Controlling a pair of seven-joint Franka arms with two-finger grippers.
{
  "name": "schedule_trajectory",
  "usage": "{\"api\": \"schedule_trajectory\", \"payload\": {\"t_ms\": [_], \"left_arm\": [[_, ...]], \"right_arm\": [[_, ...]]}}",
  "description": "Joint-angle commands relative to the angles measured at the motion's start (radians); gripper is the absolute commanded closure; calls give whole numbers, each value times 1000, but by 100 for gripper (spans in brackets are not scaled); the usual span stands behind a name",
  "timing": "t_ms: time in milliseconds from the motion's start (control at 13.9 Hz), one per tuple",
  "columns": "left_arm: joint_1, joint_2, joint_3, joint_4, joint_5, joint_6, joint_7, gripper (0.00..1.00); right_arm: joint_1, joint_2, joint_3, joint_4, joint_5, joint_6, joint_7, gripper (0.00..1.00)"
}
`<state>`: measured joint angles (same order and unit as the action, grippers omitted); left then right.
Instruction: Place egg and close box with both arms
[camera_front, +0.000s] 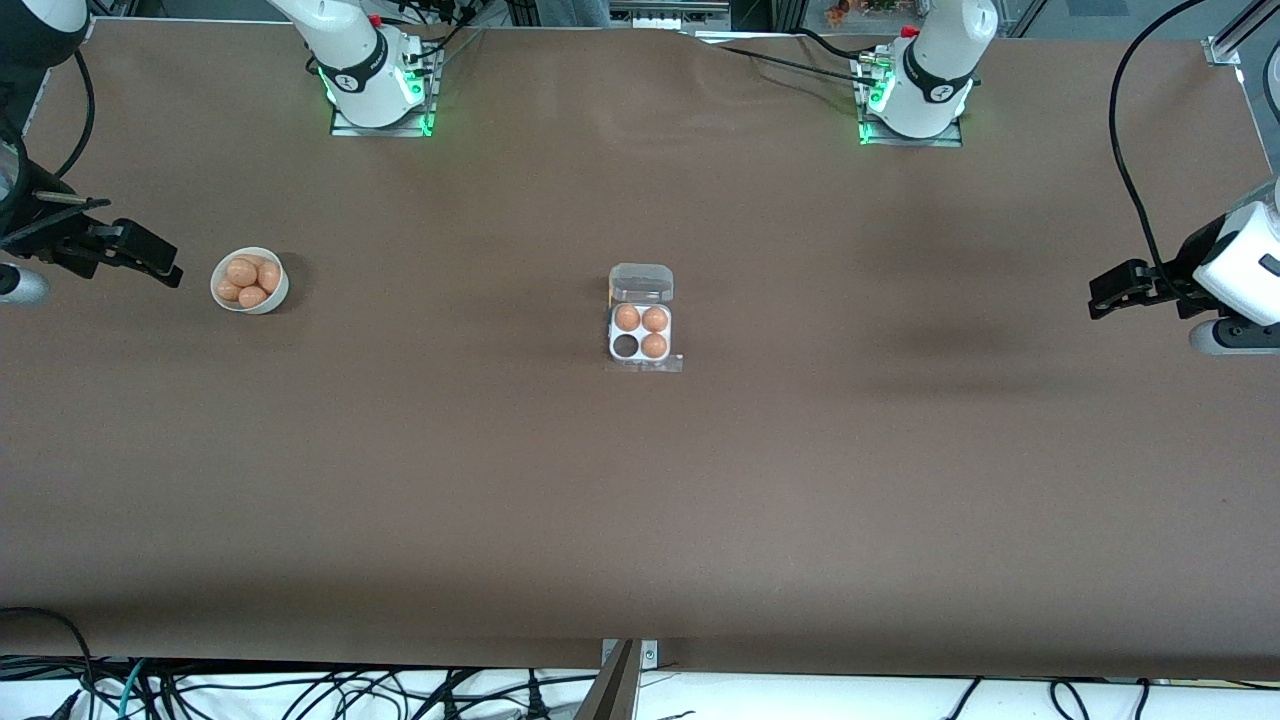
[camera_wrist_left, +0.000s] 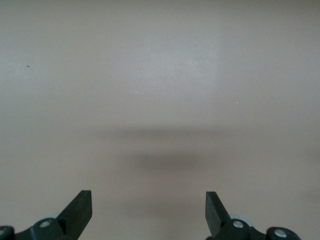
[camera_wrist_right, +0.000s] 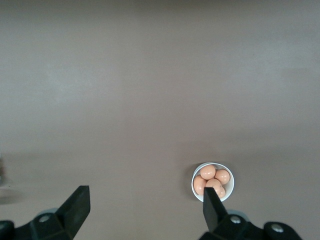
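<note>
Light, smooth, fragile egg (camera_front: 243, 271) in bowl (camera_front: 222, 296) at box's (camera_front: 641, 345) nine o'clock; grip gently across middle; right gripper (camera_front: 165, 270) beside bowl and left gripper (camera_front: 1098, 300), fingers apart, empty.

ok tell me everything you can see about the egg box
The box is a small square carton of clear plastic with a whitish four-cell tray. Its hinged transparent lid lies open, folded back toward the robots' bases. Three cells hold orange-brown eggs; the fourth cell, nearer the front camera on the right arm's side, is empty and dark. It sits flat on the brown table, mid-table, and neither pincer touches it.
</note>
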<state>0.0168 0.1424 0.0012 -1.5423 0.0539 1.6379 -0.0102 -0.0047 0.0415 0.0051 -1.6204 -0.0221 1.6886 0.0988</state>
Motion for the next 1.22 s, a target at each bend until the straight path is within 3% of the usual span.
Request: {"api": "schedule_trajectory", "payload": {"t_ms": [0,575,863,1151], "left_arm": [[3,3,2,22,-23,-20,16,0],[3,5,2,21,-23,-20,18,0],[3,5,2,21,-23,-20,18,0],[3,5,2,21,-23,-20,18,0]], "right_arm": [[-3,-5,3,2,14,-4,-7,0],[2,1,4,-1,13,-6,-21,0],[34,64,4,-3,-7,-18,-125,0],[32,156,1,-38,-57,-67,-100,0]]}}
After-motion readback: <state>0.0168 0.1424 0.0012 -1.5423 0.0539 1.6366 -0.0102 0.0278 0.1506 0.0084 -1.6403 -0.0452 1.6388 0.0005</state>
